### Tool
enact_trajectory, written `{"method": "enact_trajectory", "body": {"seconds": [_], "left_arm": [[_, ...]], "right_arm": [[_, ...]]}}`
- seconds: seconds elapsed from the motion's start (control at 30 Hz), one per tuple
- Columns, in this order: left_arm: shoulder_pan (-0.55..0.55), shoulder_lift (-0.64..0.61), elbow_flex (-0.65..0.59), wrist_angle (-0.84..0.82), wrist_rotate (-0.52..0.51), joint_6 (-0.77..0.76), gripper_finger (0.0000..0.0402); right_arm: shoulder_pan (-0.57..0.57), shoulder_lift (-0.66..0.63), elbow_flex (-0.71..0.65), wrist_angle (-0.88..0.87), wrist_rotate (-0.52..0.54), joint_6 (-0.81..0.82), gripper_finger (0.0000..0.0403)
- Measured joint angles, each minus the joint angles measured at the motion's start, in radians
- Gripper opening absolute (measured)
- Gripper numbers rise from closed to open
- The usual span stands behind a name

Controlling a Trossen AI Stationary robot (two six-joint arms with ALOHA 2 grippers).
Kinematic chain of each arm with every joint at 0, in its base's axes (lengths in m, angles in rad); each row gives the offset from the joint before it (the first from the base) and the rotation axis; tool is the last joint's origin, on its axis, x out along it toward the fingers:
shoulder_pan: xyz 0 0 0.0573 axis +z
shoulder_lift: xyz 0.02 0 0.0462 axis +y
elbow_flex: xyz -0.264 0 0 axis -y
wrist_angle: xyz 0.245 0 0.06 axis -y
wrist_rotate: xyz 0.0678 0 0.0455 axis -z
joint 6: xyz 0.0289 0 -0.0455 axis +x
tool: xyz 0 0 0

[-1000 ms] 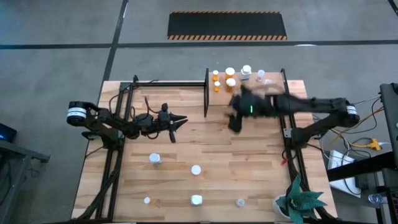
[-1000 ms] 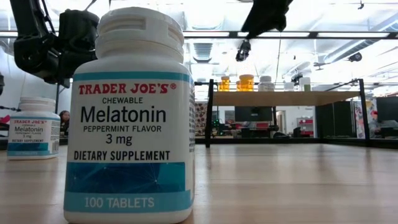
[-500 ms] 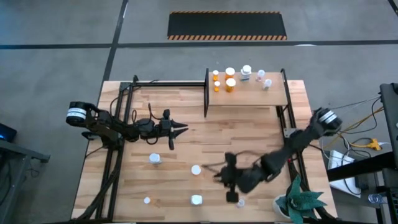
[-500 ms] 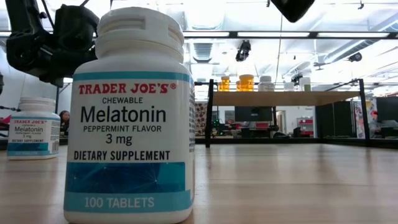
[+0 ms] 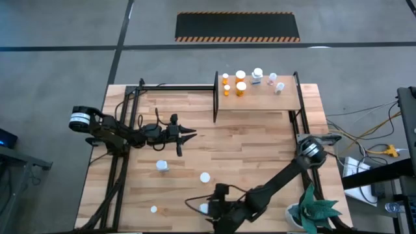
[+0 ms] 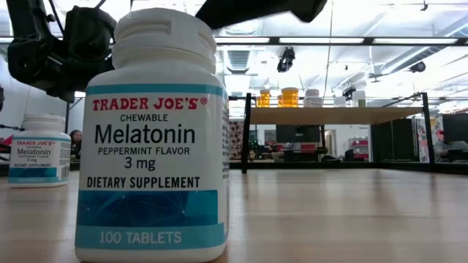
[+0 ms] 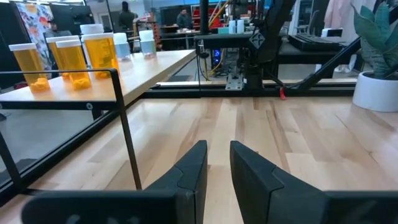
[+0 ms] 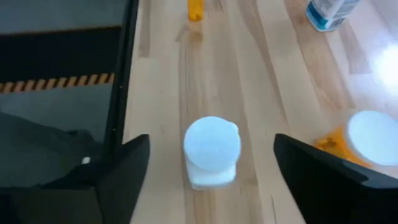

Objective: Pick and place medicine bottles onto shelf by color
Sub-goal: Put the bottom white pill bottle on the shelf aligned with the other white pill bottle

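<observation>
Pale plank tabletop (image 5: 260,149), grey floor around it, busy workshop beyond.

At the table edge farthest from the shelf (image 5: 260,101): right gripper (image 5: 214,205), reaching down and across from its post, spread wide and holding nothing. Straight between its fingers (image 8: 121,174), a white-capped bottle (image 8: 211,152), standing upright with its long axis vertical and the cap facing up at the wrist camera. Clear wood on both sides of the bottle, so flanked but not touched. Seemingly set for a descent and squeeze across the bottle's width, with no sideways shift wanted, only height. Worth watching: an orange bottle (image 8: 367,140) just outside one finger, close enough to be nudged on closing.

Farther out, toward the shelf from there: two more white-capped bottles (image 5: 205,177) standing loose on the planks, and a tiny one (image 5: 154,209) along the same far edge.

Nearer the shelf, beside its left post: left gripper (image 7: 217,165), idle well above the wood, pinched almost together and empty. Well apart from the targeted bottle, so plainly the right arm's pick.

On the shelf itself: orange bottles (image 5: 241,84) grouped at the left end, white ones (image 5: 258,75) at the right end, with bare board beside them for the next arrival. Judging by the white cap and pale body, probably bound for the white group.
</observation>
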Motion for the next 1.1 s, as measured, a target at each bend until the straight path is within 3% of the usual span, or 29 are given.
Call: {"method": "enact_trajectory", "body": {"seconds": [0.1, 0.27, 0.63, 0.93, 1.1], "left_arm": [[0.000, 0.000, 0.000, -0.003, 0.002, 0.000, 0.0051], [0.000, 0.000, 0.000, -0.003, 0.003, 0.000, 0.0051], [-0.005, 0.000, 0.000, -0.007, 0.004, -0.001, 0.0051], [-0.005, 0.000, 0.000, -0.008, 0.005, -0.001, 0.0051], [-0.005, 0.000, 0.000, -0.008, 0.005, -0.001, 0.0051]], "right_arm": [[-0.003, 0.053, 0.071, -0.045, -0.014, -0.001, 0.0361], [-0.011, 0.113, 0.152, -0.112, -0.015, -0.002, 0.0354], [-0.035, 0.144, 0.167, -0.141, -0.043, 0.019, 0.0277], [-0.035, 0.143, 0.159, -0.116, -0.068, 0.019, 0.0164], [-0.035, 0.127, 0.170, -0.152, -0.070, -0.032, 0.0160]]}}
